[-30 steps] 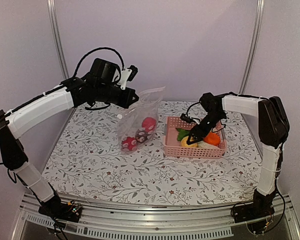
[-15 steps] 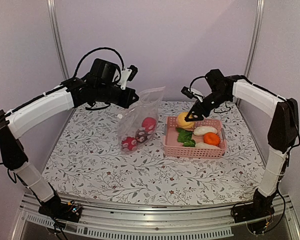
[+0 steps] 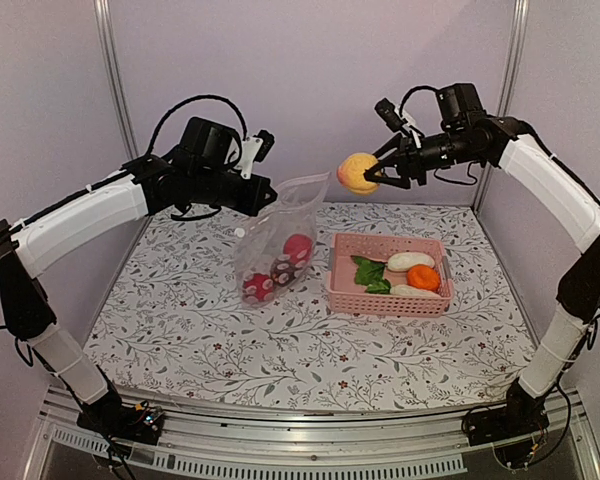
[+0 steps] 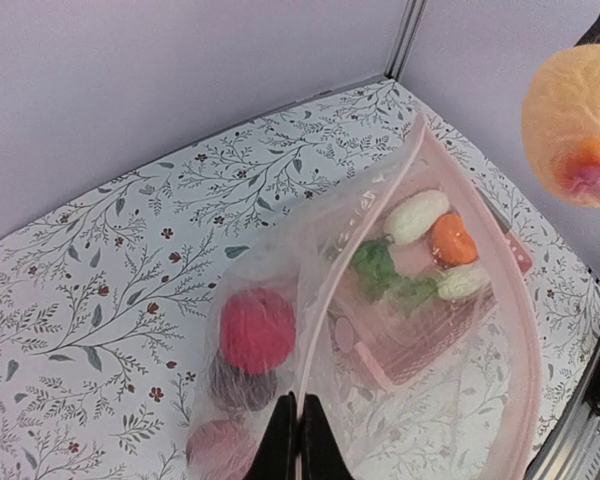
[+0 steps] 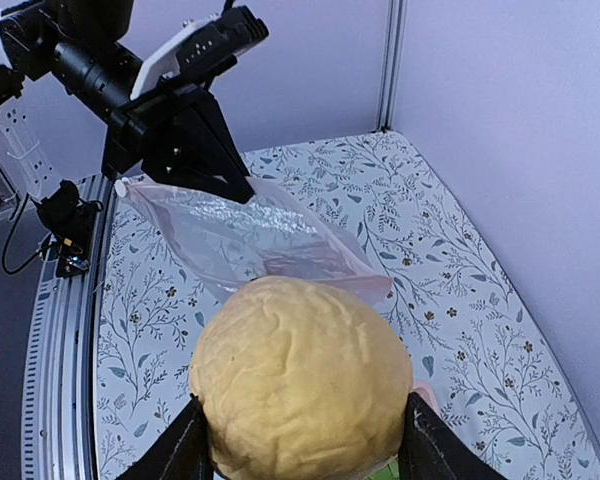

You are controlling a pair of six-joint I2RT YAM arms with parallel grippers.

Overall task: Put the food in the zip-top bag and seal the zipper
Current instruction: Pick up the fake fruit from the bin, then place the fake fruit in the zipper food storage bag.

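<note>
Over the ten o'clock side of the floral table point(image 3: 180, 320), the left gripper point(image 4: 298, 440) is pinched on the rim of the clear crinkly zip-top bag point(image 3: 280, 240), its pinkish zipper strip point(image 4: 525, 330) gaping; red and maroon toy balls point(image 3: 298, 248) sit inside. At the mouth's three o'clock, the right gripper point(image 3: 378, 172) clamps a round yellow-orange toy fruit point(image 3: 356, 172) aloft. Toward two o'clock, a pink perforated basket point(image 3: 342, 290) holds green, white and orange pieces point(image 3: 423, 277). Loading looks partway done; next the fruit needs carrying over the opening and releasing.

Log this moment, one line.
left gripper: shut on zip-top bag | right gripper: shut on yellow fruit near bag mouth | pink basket: some food inside
</note>
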